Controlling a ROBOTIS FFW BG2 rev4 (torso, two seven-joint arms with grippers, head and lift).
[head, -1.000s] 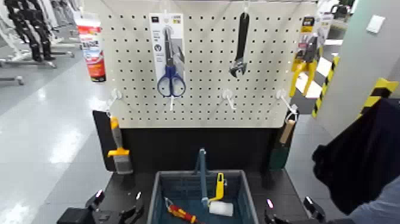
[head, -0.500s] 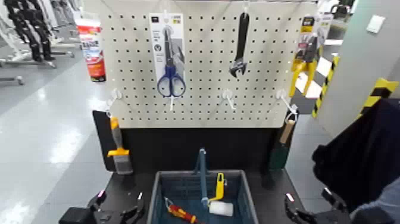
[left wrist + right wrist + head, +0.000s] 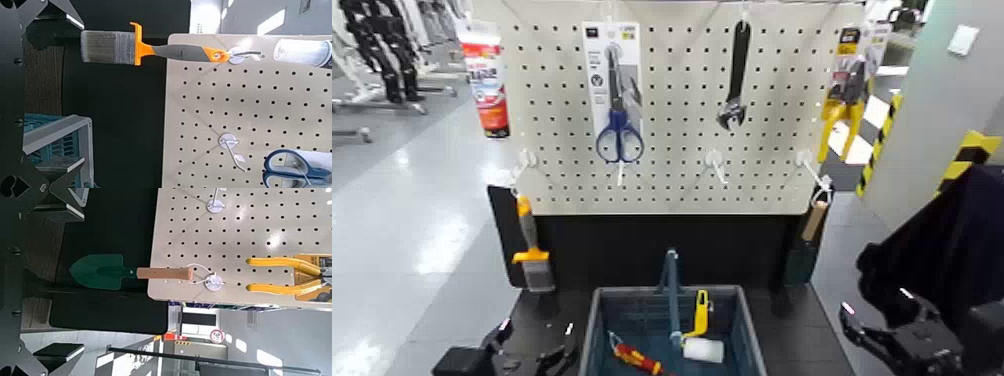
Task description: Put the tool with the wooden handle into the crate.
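Nothing is moved yet: tool with the wooden handle (image 3: 813, 222) hangs at 2 o'clock from the crate (image 3: 594, 322); right gripper (image 3: 880, 318) spread, empty; left gripper (image 3: 532, 344) parked, spread

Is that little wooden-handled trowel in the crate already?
No. The trowel hangs from a pegboard hook, outside the crate.

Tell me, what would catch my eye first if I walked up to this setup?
Probably the white pegboard hung with tools: blue-handled scissors in the middle, yellow pliers at the right edge. Below it, the grey-blue crate already holds a yellow-handled roller. The tool with the wooden handle hangs from a hook at the board's lower right corner, with the right gripper low nearby.
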